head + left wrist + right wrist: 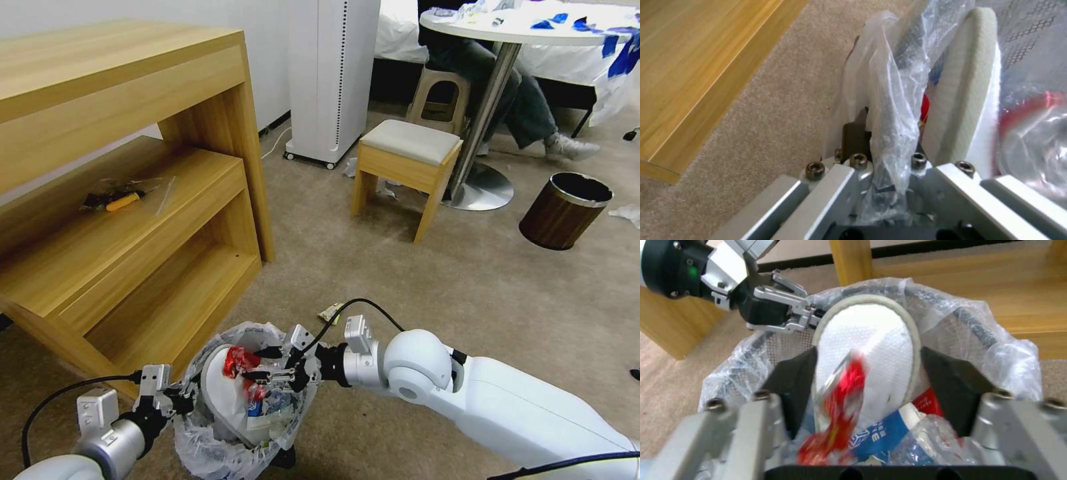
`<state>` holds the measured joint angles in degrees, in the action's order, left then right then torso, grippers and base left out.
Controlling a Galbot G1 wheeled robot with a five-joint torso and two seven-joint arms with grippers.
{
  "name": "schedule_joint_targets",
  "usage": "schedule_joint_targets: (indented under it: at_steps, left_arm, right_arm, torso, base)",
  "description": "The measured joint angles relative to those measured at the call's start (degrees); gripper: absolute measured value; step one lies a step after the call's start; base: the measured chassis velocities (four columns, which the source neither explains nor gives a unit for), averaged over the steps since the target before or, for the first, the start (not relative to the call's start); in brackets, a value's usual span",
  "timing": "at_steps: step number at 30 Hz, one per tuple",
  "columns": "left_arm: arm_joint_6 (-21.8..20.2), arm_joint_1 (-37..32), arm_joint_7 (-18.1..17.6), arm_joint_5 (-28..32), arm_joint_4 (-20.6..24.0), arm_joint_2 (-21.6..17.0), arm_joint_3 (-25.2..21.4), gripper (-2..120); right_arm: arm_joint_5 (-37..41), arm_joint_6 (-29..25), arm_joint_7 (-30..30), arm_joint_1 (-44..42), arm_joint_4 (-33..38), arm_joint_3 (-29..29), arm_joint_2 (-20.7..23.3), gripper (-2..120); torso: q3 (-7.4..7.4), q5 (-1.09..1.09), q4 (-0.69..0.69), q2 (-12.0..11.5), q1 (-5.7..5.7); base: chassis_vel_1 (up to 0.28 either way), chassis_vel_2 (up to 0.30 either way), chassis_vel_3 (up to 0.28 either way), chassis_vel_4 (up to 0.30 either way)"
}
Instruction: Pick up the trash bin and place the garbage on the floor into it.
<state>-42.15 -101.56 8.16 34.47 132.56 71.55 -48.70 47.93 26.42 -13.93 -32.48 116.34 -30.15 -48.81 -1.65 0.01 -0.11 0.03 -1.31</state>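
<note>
Two tools at work: my left tool point(175, 395) clamps the trash bin point(220, 440) rim, my right tool point(267, 363) gapes above it, a red wrapper point(840, 400) dropping between its jaws. I judge this a drop-off step; the yellow wrapper point(330, 311) is still on the floor point(467, 280).

We see the red wrapper point(840, 396) blurred, and the bin's point(220, 447) black wall mostly hidden under its bag point(200, 433).

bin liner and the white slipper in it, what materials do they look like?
Bin liner: thin translucent plastic film, glossy, judging by crinkles and highlights. White slipper: probably nonwoven or towelling fabric, matte, with a dimpled sole texture and a stitched, slightly greyer rim.
</note>
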Motion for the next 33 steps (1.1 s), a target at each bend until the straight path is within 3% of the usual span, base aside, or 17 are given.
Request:
schedule_joint_targets:
  at_steps: [2,5,6,8,13,20,22,24,25,28,29,30,32,33]
  left_arm:
    - [0.0,0.1,0.0,0.0,0.0,0.0,0.0,0]
    - [0.0,0.4,0.0,0.0,-0.3,-0.1,0.1,0]
    - [0.0,0.4,0.0,0.0,-0.3,-0.1,0.1,0]
    - [0.0,0.7,0.0,0.1,-0.8,-0.2,0.1,0]
    - [0.0,0.8,0.1,0.1,-1.2,-0.3,0.1,0]
    - [0.0,1.0,0.7,0.1,-1.8,-0.2,0.1,0]
    - [0.0,1.0,0.7,0.0,-1.8,-0.2,0.1,0]
    - [0.0,1.1,1.0,0.0,-1.8,-0.1,-0.1,0]
    - [0.0,1.1,1.0,0.0,-1.8,-0.1,-0.1,0]
    - [0.0,1.0,1.3,-0.1,-2.0,-0.4,-0.3,0]
    - [0.0,1.0,1.3,-0.1,-2.0,-0.4,-0.3,0]
    - [0.0,1.0,1.3,-0.2,-2.1,-0.6,-0.2,0]
    - [0.0,1.0,1.3,-0.2,-2.1,-0.6,-0.1,0]
    - [0.0,1.0,1.3,-0.3,-2.2,-0.7,0.0,0]
  right_arm:
    - [0.0,0.0,0.1,0.0,0.0,0.1,0.0,68]
    - [0.1,-0.4,0.7,-0.5,0.6,0.8,0.2,84]
    - [0.1,-0.4,0.7,-0.5,0.6,0.8,0.2,84]
    - [0.5,-0.5,3.8,-2.2,2.6,3.8,0.3,95]
    - [0.8,0.0,6.4,-5.7,4.6,9.6,1.7,100]
    - [-0.9,-2.5,7.1,-19.1,6.8,25.0,8.2,100]
    - [-0.9,-2.6,7.3,-20.2,6.8,26.2,8.5,100]
    - [-1.0,-2.9,7.8,-27.2,7.1,34.6,8.6,100]
    - [-1.0,-2.9,7.8,-27.2,7.1,34.6,8.6,100]
    - [-0.6,-3.7,6.8,-43.7,7.3,52.8,6.5,100]
    - [-0.6,-3.7,6.8,-43.7,7.3,52.8,6.5,100]
    - [-1.1,-4.7,4.8,-48.5,6.5,57.9,5.9,100]
    - [-1.4,-5.0,4.4,-49.6,6.2,59.0,5.7,100]
    - [-2.0,-6.2,3.2,-53.3,5.0,62.7,4.9,100]
  torso:
    - [0.0,0.0,0.0,0.0,0.0]
    - [0.0,0.0,0.0,0.0,0.0]
    - [0.0,0.0,0.0,0.0,0.0]
    - [0.0,0.0,0.0,0.0,0.0]
    - [0.0,0.0,0.01,0.0,0.0]
    - [0.0,0.0,0.0,0.0,0.0]
    - [0.0,0.0,0.0,0.0,0.0]
    - [0.0,0.03,0.01,0.0,0.0]
    - [0.0,0.03,0.01,0.0,0.0]
    - [0.0,0.03,-0.01,0.0,0.01]
    - [0.0,0.03,-0.01,0.0,0.01]
    - [0.01,0.0,-0.01,0.0,0.01]
    - [0.01,0.0,-0.01,0.0,0.01]
    - [0.01,0.02,-0.01,0.0,0.01]
  base:
    - [0.0,0.0,0.0,0.0]
    - [0.0,0.0,0.0,0.0]
    - [0.0,0.0,0.0,0.0]
    - [0.0,0.0,0.0,0.0]
    - [0.0,0.0,0.0,0.0]
    - [0.0,0.0,0.0,0.0]
    - [0.0,0.0,0.0,0.0]
    - [0.0,0.0,0.0,0.0]
    - [0.0,0.0,0.0,0.0]
    - [0.0,0.0,0.0,0.0]
    - [0.0,0.0,0.0,0.0]
    - [0.0,0.0,0.0,0.0]
    - [0.0,0.0,0.0,0.0]
    - [0.0,0.0,0.0,0.0]
